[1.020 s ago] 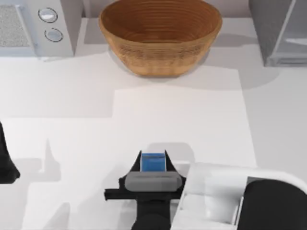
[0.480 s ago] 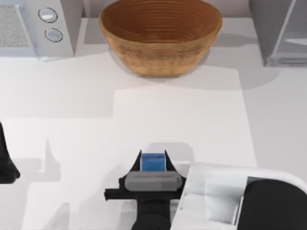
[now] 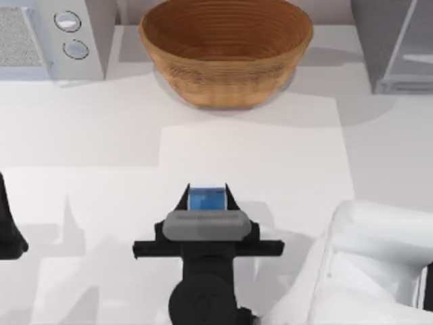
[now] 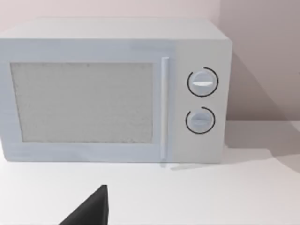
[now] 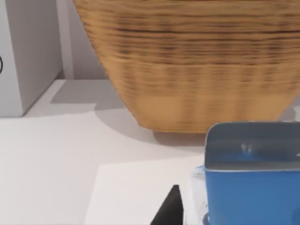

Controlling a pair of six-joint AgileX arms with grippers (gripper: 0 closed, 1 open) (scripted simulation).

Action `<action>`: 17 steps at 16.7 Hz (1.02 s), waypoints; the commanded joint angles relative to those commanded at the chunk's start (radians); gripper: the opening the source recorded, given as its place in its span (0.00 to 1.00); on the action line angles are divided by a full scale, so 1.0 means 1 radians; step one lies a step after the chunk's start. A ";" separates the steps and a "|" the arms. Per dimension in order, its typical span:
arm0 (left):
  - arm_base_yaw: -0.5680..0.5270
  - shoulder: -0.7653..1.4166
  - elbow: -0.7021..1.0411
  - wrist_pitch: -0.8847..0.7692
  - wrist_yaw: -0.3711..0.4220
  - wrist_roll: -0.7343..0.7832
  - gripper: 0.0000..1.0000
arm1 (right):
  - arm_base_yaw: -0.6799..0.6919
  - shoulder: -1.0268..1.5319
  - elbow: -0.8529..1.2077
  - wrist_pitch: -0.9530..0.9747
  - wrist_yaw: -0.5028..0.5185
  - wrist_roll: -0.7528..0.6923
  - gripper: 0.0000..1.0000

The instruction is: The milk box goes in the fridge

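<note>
One milk box, one fridge, one bowl.

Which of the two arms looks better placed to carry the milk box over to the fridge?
The right. Its gripper has the milk box between its jaws, and the fridge stands on the table's right. The left arm sits parked at the left edge.

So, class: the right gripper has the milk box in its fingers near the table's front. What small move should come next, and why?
Probably carry the milk box toward the table's far right. The right gripper grips it between its fingers at front centre, while the fridge stands at the far right corner, beyond the woven bowl. Staying right of the bowl looks safest. The left gripper sits parked at the left edge.
</note>
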State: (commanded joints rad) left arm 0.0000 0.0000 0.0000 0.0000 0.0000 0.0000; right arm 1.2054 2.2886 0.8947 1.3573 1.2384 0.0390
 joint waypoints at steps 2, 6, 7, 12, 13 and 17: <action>0.000 0.000 0.000 0.000 0.000 0.000 1.00 | 0.000 -0.104 -0.010 -0.097 0.000 0.002 0.00; 0.000 0.000 0.000 0.000 0.000 0.000 1.00 | 0.002 -0.281 -0.024 -0.259 0.000 0.005 0.00; 0.000 0.000 0.000 0.000 0.000 0.000 1.00 | 0.003 -0.308 -0.026 -0.285 0.000 0.005 0.00; 0.000 0.000 0.000 0.000 0.000 0.000 1.00 | 0.003 -0.332 -0.027 -0.309 0.000 0.005 0.00; 0.000 0.000 0.000 0.000 0.000 0.000 1.00 | 0.002 -0.329 -0.023 -0.306 0.000 0.007 0.00; 0.000 0.000 0.000 0.000 0.000 0.000 1.00 | -0.043 -0.389 -0.053 -0.348 -0.039 0.016 0.00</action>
State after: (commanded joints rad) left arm 0.0000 0.0000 0.0000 0.0000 0.0000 0.0000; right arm 1.1623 1.8999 0.8418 1.0096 1.1992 0.0555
